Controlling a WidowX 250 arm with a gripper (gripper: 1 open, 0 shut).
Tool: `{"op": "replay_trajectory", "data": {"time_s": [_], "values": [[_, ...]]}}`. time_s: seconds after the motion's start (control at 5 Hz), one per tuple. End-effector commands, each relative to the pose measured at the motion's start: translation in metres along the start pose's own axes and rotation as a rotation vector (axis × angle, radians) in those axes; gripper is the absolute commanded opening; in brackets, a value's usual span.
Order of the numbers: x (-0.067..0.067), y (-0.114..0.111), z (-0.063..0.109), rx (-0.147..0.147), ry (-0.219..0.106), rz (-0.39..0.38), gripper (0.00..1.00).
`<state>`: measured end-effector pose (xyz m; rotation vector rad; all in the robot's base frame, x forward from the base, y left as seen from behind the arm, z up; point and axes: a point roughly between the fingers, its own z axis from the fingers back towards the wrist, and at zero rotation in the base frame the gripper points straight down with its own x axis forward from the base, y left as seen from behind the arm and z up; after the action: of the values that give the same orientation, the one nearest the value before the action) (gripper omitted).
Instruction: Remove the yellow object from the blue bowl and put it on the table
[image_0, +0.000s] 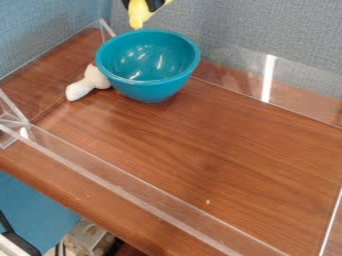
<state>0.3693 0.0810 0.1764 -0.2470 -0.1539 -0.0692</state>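
Note:
The yellow object (136, 14), a small curved banana toy, hangs at the very top edge of the camera view, above the back rim of the blue bowl (150, 65). My gripper (148, 3) is shut on it, and only the dark fingertips show; the rest of the arm is out of frame. The teal-blue bowl sits at the back left of the brown wood-grain table (201, 140) and its inside now looks empty.
A whitish-cream elongated object (86, 83) lies on the table against the bowl's left side. Low clear acrylic walls (267, 75) border the tabletop. The wood surface stretches right of and in front of the bowl.

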Motion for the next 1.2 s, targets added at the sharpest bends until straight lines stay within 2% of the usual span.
{"op": "replay_trajectory", "data": {"time_s": [0.0, 0.6, 1.0], "values": [[-0.007, -0.020, 0.020, 0.022, -0.114, -0.053, 0.00], [-0.025, -0.055, 0.007, -0.005, -0.221, -0.108, 0.00], [-0.035, -0.079, -0.001, -0.014, -0.272, -0.152, 0.00]]}}
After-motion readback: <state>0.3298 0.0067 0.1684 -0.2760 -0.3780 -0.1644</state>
